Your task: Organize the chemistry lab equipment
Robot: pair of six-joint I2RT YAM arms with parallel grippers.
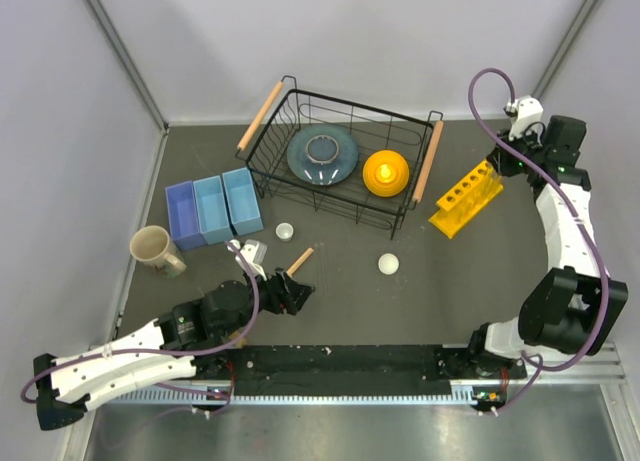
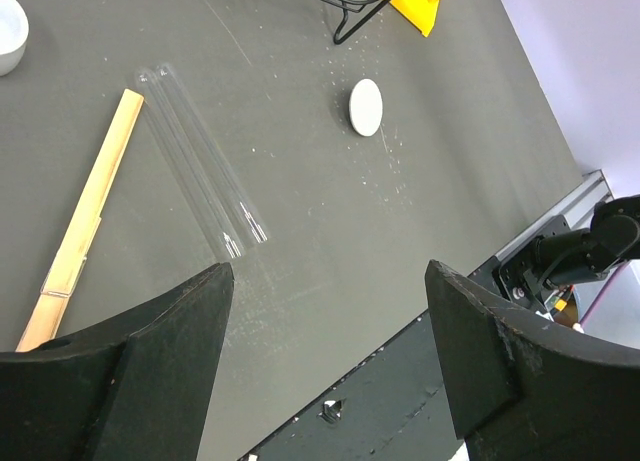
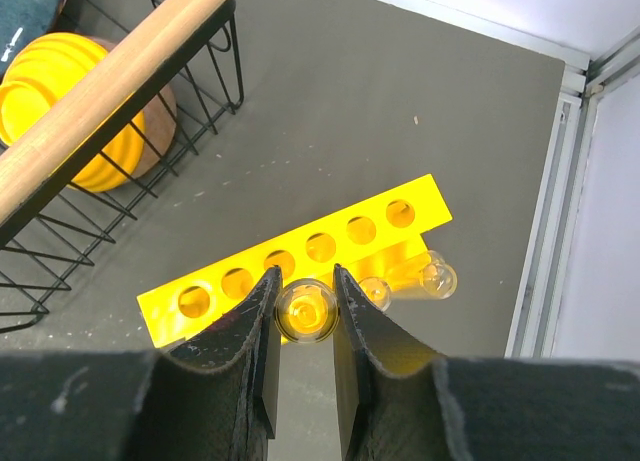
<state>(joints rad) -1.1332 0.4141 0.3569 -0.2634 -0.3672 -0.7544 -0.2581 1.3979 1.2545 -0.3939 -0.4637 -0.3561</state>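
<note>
The dark grey table (image 1: 450,301) is enclosed by white walls (image 1: 380,41). The yellow rack (image 3: 341,239) is seen just beyond the right gripper (image 3: 304,289), in which a clear tube (image 3: 306,311) is pinched. Two tubes (image 2: 213,153) are seen flat ahead of the spread left gripper (image 2: 330,271).

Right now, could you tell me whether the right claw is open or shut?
Shut: the right claw grips a clear tube from both sides, at the yellow rack.
</note>
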